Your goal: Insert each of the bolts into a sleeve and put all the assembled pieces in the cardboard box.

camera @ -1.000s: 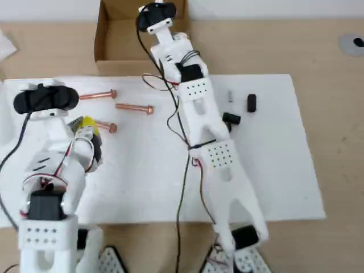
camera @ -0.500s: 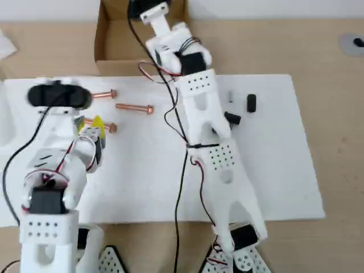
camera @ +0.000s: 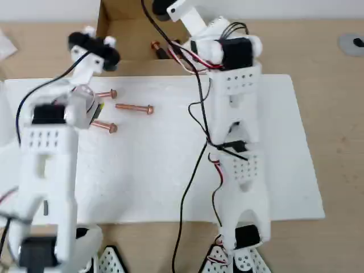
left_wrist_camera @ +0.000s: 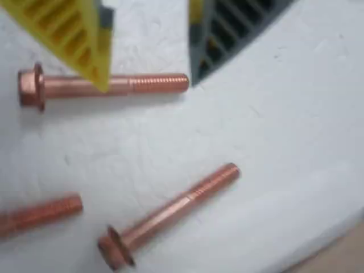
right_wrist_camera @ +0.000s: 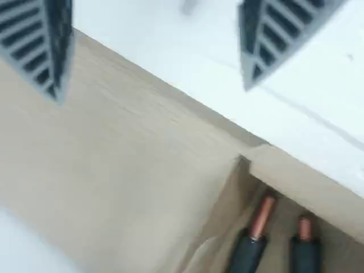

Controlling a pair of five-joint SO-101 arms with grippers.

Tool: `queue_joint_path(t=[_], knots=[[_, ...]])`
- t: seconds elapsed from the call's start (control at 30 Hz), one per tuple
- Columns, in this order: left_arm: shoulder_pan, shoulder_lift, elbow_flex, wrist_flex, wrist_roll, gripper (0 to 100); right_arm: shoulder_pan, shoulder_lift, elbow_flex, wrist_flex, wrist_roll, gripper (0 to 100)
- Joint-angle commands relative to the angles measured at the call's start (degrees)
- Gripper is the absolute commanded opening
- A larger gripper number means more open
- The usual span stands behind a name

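Three copper bolts [camera: 135,107] loose, two sleeved pieces [right_wrist_camera: 253,242] — apparently — in cardboard box [camera: 126,45]

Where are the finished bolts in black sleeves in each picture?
High view: sleeved bolts in the cardboard box, near the top.
Right wrist view: two sleeved bolts side by side inside the box.
Left wrist view: loose bolts on the white mat instead.
Shared landmark: the cardboard box.

Wooden table [camera: 335,114], light brown, surface plain. White mat [camera: 142,176] lies flat across its middle, with bare wood on the far, right and near sides. Grey disc [camera: 351,44] rests on the wood at the far right corner. Pale wall [camera: 284,8] behind. Lighting even.
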Motion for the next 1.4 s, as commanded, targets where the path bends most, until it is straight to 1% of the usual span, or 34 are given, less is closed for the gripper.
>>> queue_joint_path(t=[0.0, 0.1, 0.27, 0.37, 0.43, 0.5, 0.6, 0.73, 0.83, 0.93, 1.0, 1.07, 1.13, 1.17, 1.23, 1.27, 1.37], knots=[[0.44, 8.40, -12.84, 7.21, -8.88, 10, 2.86, -7.87, -2.68, 1.67, 1.14, 23.6], [0.53, 13.14, -19.96, 14.42, -15.30, 10, 5.05, -10.95, 0.48, 1.67, 2.37, 23.6], [0.62, 17.45, -26.55, 15.12, -21.89, 10, 8.48, -19.30, 17.27, 1.67, 3.34, 23.6], [0.53, 20.18, -28.48, 15.12, -26.55, 10, 8.40, -26.77, 30.81, 1.58, 3.60, 23.6], [0.79, 22.64, -29.19, 15.03, -27.43, 10, 7.78, -32.13, 40.04, 1.49, 4.84, 23.6], [2.11, 25.54, -29.36, 14.07, -29.01, 10, 6.46, -37.14, 48.75, 1.41, 6.15, 23.6], [5.01, 29.76, -30.07, 13.71, -29.27, 10, 5.67, -44.26, 61.49, -0.35, 7.65, 23.6], [8.97, 34.86, -32.00, 10.55, -29.27, 10, 6.02, -53.85, 79.34, -5.54, 10.81, 23.7], [10.73, 38.73, -34.37, 7.03, -29.27, 10, 6.73, -61.93, 93.58, -10.81, 12.57, 23.7], [10.99, 42.95, -39.03, 6.42, -29.27, 10, 9.63, -69.93, 106.86, -16.88, 13.63, 23.8], [10.99, 46.02, -42.64, 6.51, -29.27, 10, 13.05, -74.86, 114.15, -20.04, 13.89, 23.8], [10.99, 49.19, -45.89, 6.51, -29.27, 10, 18.07, -79.43, 120.22, -22.59, 13.27, 23.8], [11.08, 52.18, -48.79, 6.59, -29.27, 10, 24.57, -84.09, 125.14, -25.93, 10.37, 23.8], [11.08, 53.67, -49.93, 6.59, -29.27, 10, 27.91, -86.46, 127.78, -27.69, 9.93, 23.8], [11.16, 56.13, -51.60, 6.68, -29.27, 10, 32.22, -91.03, 132.35, -29.89, 10.55, 23.8], [11.25, 57.19, -52.31, 7.56, -29.27, 10, 33.27, -93.14, 134.55, -30.51, 10.81, 23.8], [11.96, 59.65, -55.12, 12.04, -29.27, 10, 33.27, -97.54, 140.26, -30.68, 12.40, 23.9]])
